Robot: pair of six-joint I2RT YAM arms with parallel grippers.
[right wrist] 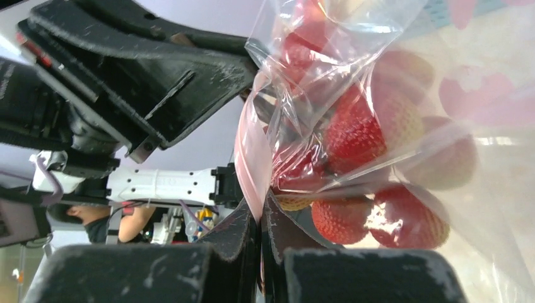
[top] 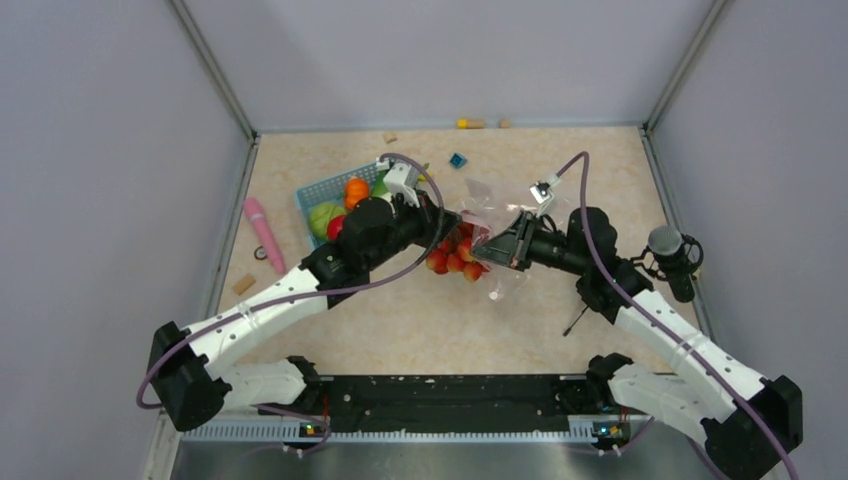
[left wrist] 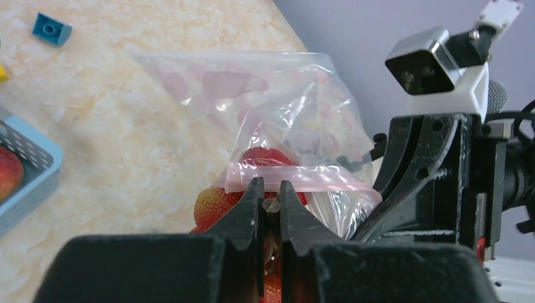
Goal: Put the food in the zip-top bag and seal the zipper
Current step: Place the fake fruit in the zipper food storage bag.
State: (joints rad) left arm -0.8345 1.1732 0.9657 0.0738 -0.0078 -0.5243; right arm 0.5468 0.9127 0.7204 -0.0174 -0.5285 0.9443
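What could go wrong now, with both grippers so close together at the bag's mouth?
1. The right gripper pinches only the thin pink strip of the floppy bag; a push from the strawberries might tug it loose.
2. The left gripper seems to hold the strawberries right at the mouth; they could snag on the strip and drop outside.
3. The two grippers sit almost touching, so they might bump each other.

— Where's the zip-top bag (left wrist: 271, 107)?
— Over the middle of the desk (top: 400, 320), clear, crumpled, its pink zipper (left wrist: 296, 178) edge lifted.
— The food (top: 455, 262)?
— Red-yellow strawberries (right wrist: 353, 132) show through the plastic; an orange fruit (top: 356, 190) and a green fruit (top: 325, 217) lie in the basket (top: 305, 200).
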